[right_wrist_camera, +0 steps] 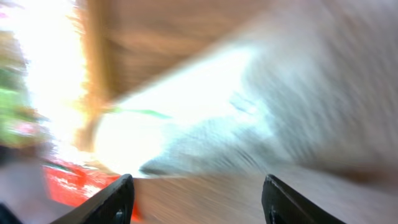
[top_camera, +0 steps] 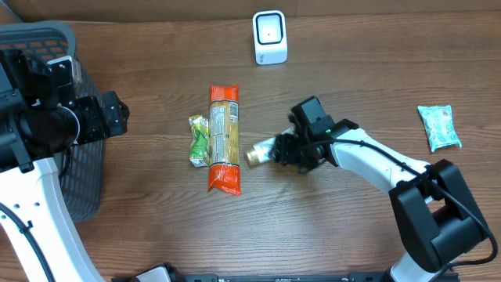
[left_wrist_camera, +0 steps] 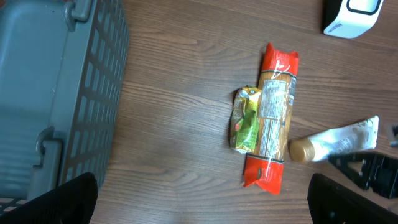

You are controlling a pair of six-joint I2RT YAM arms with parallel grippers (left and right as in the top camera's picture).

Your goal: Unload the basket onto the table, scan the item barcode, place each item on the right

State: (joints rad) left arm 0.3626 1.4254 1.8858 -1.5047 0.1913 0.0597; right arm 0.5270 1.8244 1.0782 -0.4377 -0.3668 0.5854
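Right tool (top_camera: 275, 150) open at tube (top_camera: 262, 152) w/ gold cap, low over surface; left tool apart, idle; scanner (top_camera: 270, 37) well apart; scan not yet done.

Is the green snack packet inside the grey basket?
No, the green snack packet lies on the table beside the long orange package, well away from the grey basket.

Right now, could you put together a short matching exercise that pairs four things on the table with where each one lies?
Things:
1. scanner
2. basket
3. tube
4. orange packet

Places:
A. far left edge
B. middle of the table
C. top centre, standing alone
D. at the right gripper, its gold cap towards the packets

Pairs: 1-C, 2-A, 3-D, 4-B
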